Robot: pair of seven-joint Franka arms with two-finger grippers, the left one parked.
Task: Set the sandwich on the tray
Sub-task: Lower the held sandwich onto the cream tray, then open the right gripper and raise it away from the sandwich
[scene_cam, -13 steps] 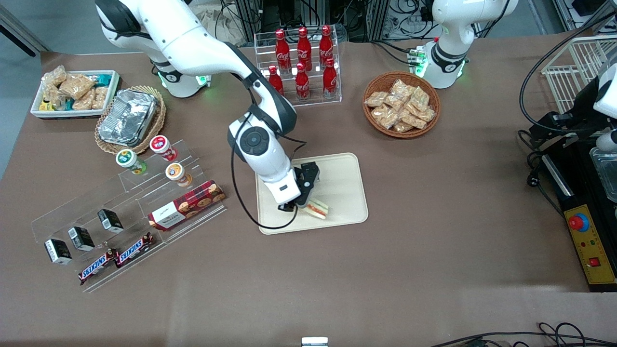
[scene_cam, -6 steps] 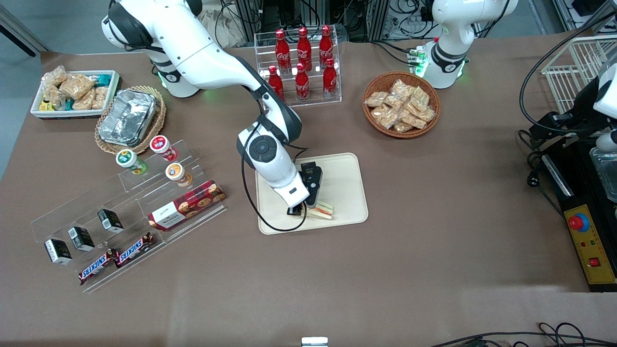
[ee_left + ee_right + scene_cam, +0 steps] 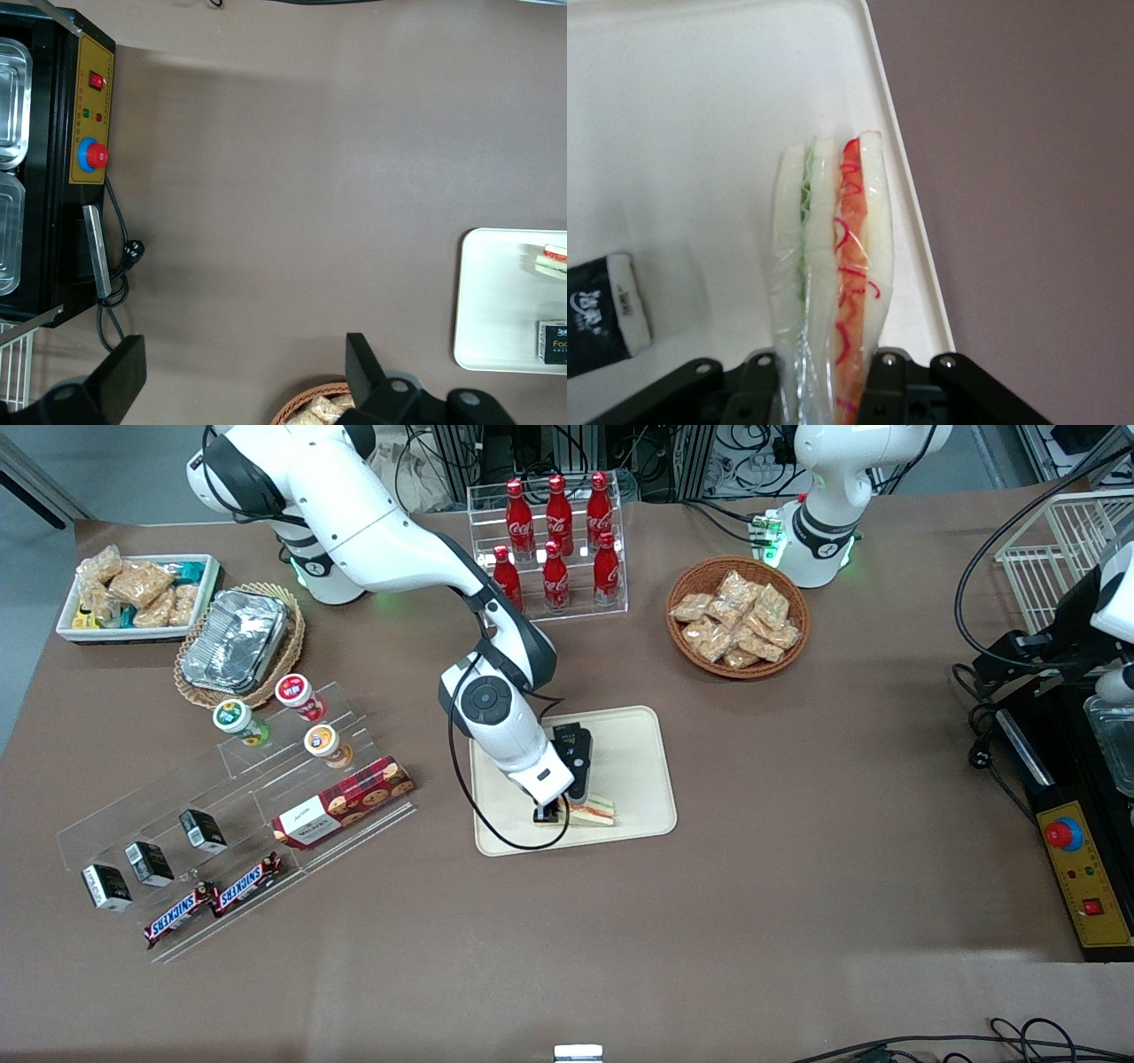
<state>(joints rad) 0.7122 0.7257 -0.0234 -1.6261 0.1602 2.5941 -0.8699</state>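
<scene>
While over tray, sandwich between tool fingers.

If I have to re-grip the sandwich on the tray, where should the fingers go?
Probably across its flat bread faces, as the gripper holds the sandwich now: it stands on edge on the tray, filling edge showing. Come from above, closing at the end away from the tray rim.

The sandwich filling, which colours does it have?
Green and orange-red, clearest in the right wrist view: sandwich in the gripper.
</scene>
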